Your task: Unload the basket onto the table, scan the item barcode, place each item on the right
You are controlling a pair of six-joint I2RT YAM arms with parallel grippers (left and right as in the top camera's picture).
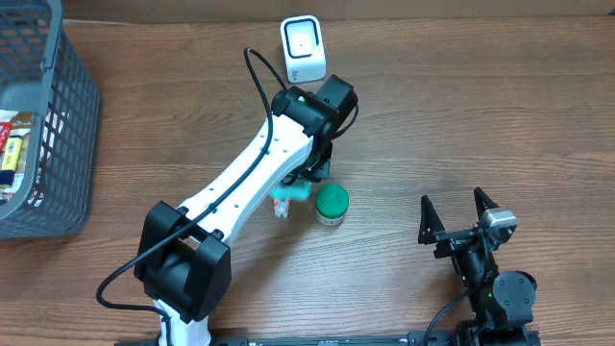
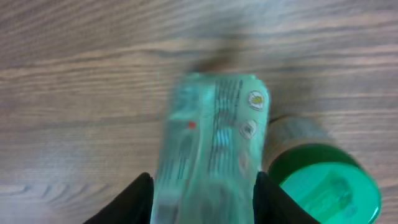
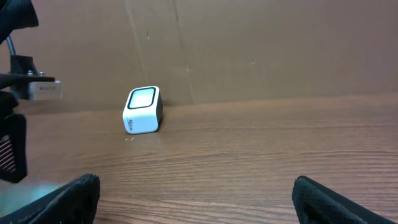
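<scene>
Teal packet (image 2: pixel 208 149) | just beside green-lidded jar (image 2: pixel 323 186), printed face up (probably to show its code) | left gripper (image 2: pixel 204 194) part-closed, letting go of it | scanner (image 1: pixel 303 50) well apart | right gripper (image 1: pixel 459 215) wide open, empty, parked aside.

Glossy translucent plastic packet (image 2: pixel 211 149); matt wood-grain table (image 2: pixel 74 93); plastic basket (image 1: pixel 67 125).

Wood-grain table (image 1: pixel 480 115): white barcode scanner (image 1: pixel 303 50) at 12 o'clock, grey mesh basket (image 1: pixel 72 135) at 9 o'clock, green-lidded jar (image 1: pixel 332 205) standing near centre.
</scene>
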